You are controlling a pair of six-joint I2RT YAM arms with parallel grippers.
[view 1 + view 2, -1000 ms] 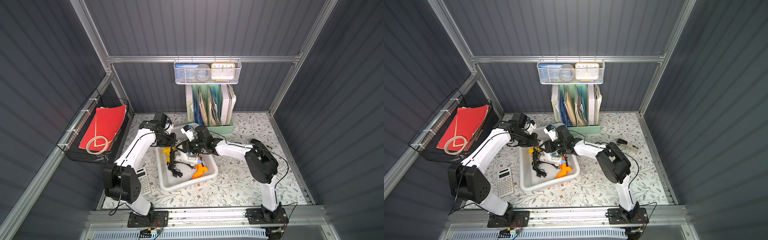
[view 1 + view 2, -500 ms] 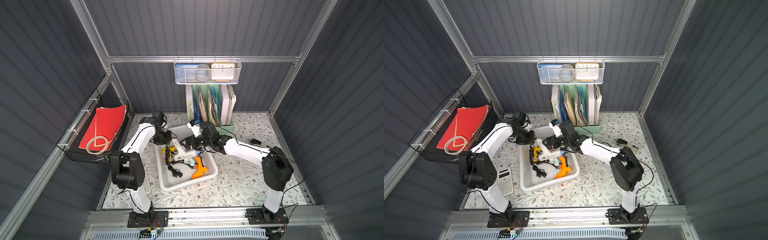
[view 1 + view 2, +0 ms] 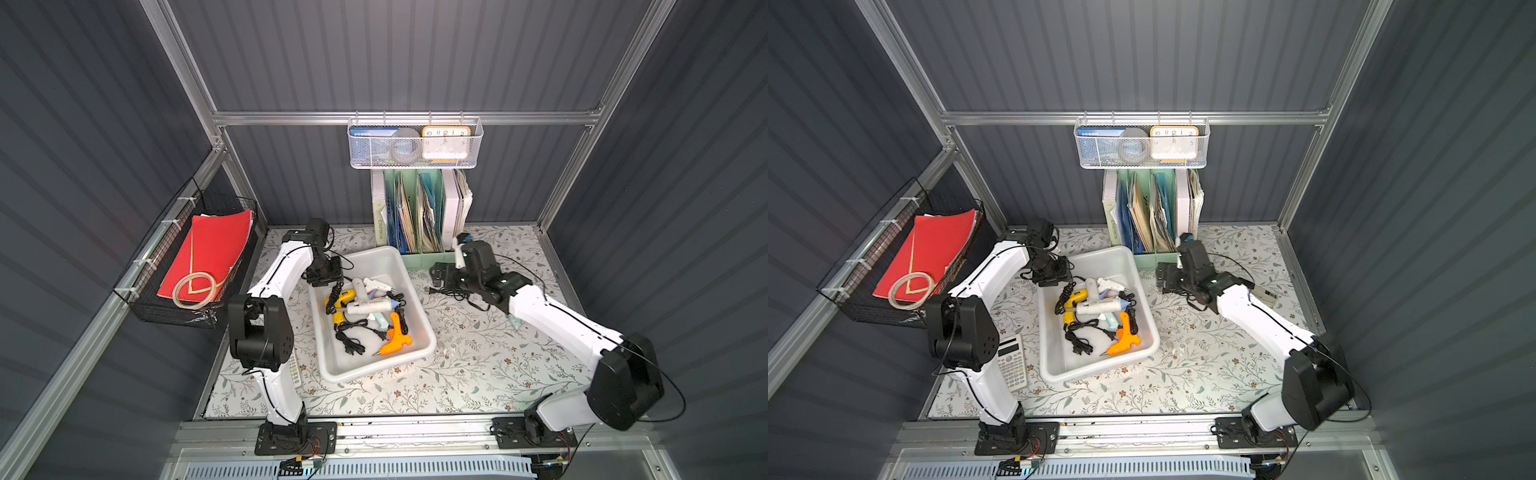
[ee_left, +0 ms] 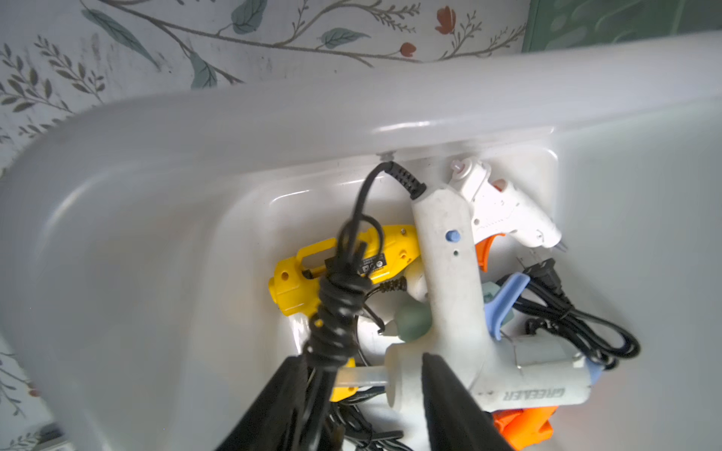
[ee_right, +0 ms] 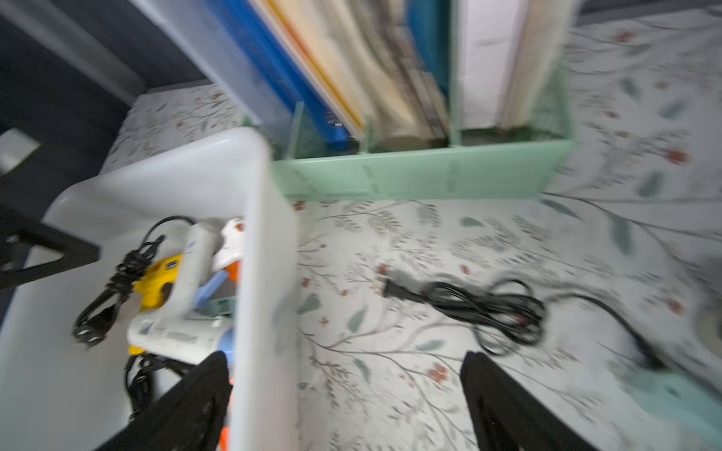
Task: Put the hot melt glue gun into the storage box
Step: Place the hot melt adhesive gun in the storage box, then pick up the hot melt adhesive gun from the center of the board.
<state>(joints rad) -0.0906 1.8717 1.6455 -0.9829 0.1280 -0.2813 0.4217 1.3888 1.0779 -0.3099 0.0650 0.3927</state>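
Several plastic glue guns (image 3: 370, 306), smooth tub (image 3: 332, 351)

Dark ribbed walls (image 3: 415, 54) — aluminium frame (image 3: 291, 118), floral tabletop (image 3: 478, 365).

You have a calculator (image 3: 1012, 365) on the table (image 3: 1183, 386), a mint-green file holder (image 3: 1152, 259) against the back wall.

White storage box (image 3: 340, 363), floral-patterned table (image 3: 478, 365), red folder (image 3: 208, 253)
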